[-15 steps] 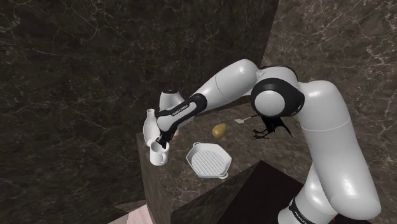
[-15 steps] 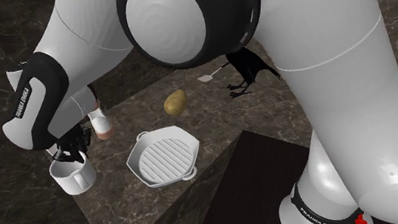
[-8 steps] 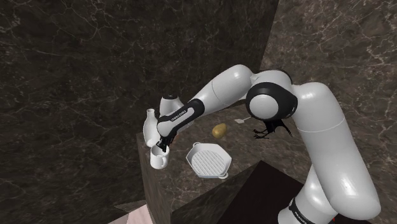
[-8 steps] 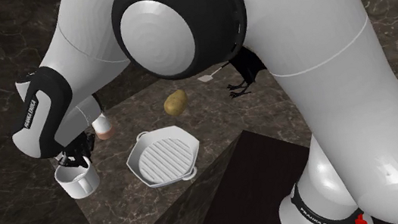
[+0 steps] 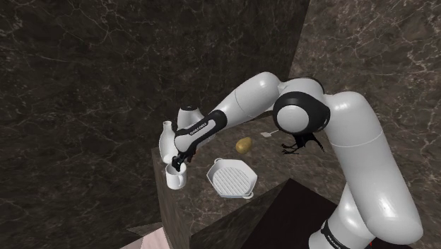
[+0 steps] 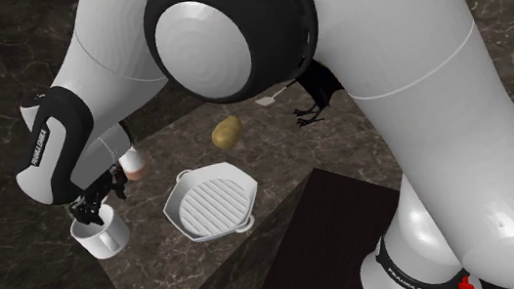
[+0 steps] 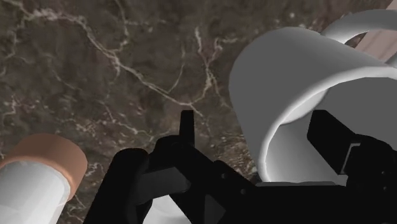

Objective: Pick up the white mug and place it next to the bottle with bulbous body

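On the dark marble counter [image 5: 201, 205], left of centre, we see the gripper [image 5: 176, 166], fingers apart, astride the white mug [image 5: 174, 180] rim beside the bottle [image 5: 167, 141]; a snagged retreat could topple it.

Over the last second the arm [image 5: 244, 99] barely moves as the gripper lets go of the white mug [image 6: 100, 239]. The mug sits upright at the counter's left edge in the shoulder view, near the bottle [image 6: 130, 164]. The gripper [image 6: 92, 213], then clamped on the rim, now has its fingers apart, one inside the mug.
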`<control>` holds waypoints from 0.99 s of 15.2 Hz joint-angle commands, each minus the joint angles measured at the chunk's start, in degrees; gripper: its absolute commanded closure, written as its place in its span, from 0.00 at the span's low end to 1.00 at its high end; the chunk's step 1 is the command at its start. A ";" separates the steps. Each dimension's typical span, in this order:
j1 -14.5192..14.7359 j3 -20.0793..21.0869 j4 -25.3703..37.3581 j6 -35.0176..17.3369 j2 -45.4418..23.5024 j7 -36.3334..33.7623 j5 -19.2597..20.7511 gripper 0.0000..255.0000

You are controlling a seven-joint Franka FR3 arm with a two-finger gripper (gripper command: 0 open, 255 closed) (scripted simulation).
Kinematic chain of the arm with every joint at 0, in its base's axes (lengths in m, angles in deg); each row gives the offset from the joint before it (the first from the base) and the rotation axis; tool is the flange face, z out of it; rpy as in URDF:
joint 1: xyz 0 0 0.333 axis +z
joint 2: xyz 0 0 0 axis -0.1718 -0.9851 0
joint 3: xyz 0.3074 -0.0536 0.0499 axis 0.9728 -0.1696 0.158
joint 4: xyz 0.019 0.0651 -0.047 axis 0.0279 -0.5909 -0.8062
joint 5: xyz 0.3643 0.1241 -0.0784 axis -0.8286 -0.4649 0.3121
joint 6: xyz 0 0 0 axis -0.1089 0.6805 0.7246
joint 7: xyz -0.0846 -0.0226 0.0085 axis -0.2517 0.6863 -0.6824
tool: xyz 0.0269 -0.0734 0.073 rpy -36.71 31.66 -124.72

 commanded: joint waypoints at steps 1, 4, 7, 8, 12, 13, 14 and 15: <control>0.00 0.00 0.00 0.00 0.00 0.00 0.00 0.00; 0.14 -0.21 -0.52 1.06 1.58 -0.13 0.21 0.00; 0.51 -0.78 -1.58 4.21 5.80 -0.51 0.84 0.00; 0.51 -0.77 -1.58 4.21 5.80 -0.51 0.85 0.00; 0.51 -0.77 -1.58 4.21 5.80 -0.51 0.85 0.00; 0.51 -0.77 -1.58 4.21 5.80 -0.51 0.85 0.00; 0.51 -0.77 -1.58 4.21 5.80 -0.51 0.85 0.00; 0.51 -0.77 -1.58 4.21 5.80 -0.51 0.85 0.00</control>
